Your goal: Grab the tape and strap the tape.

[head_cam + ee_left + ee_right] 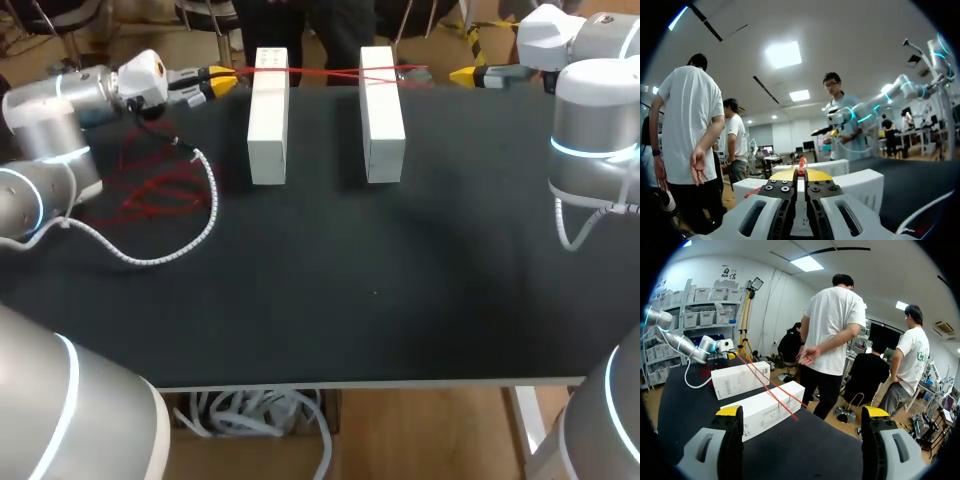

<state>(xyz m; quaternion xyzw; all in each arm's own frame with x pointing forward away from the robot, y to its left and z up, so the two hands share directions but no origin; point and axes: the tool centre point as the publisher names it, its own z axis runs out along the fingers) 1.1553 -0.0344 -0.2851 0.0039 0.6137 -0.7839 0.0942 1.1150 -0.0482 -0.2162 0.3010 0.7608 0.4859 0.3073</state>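
Two white boxes [269, 120] stand side by side at the far part of the table [350, 290]. The red tape [320, 72] is stretched across their far ends, its long line running straight from one arm toward the other. On one side the left gripper [222, 80] has its fingers pinched together on the tape. Opposite, the right gripper [462, 74] gapes wide and holds nothing. The tape's loose end lies just ahead of its tips, so that arm looks best placed to grab next.
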